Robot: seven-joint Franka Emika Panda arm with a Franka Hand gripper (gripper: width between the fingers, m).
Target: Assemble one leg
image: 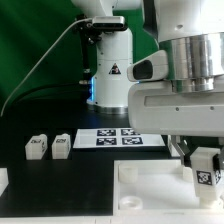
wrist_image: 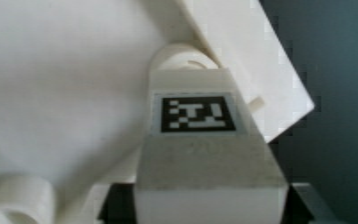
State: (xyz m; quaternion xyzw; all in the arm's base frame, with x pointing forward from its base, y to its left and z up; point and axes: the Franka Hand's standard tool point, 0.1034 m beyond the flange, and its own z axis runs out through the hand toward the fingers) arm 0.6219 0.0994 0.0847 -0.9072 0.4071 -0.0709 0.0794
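Firmly held: leg gripped over the white panel

Seen from the wrist, the end effector is clenched on the leg. Its dark jaws show at either side of the post's base, pressed against it. The leg runs straight out from the grasp, with its square black-and-white tag facing the camera and its square tip lying by the round corner socket of the panel. Whether the tip actually touches the panel cannot be told.

In the exterior view, the end effector hangs from the bulky white wrist at that view's right, with the leg upright in its grip (tag side toward the camera). The leg sits over the panel, the wide flat white piece with a raised rim, close to the panel's end on that view's right.

Behind the panel, the marker board lies flat on the dark tabletop. Toward the view's left, two small tagged posts and stand side by side, well apart from the gripped leg. The arm's base rises at the back, in front of a green backdrop.
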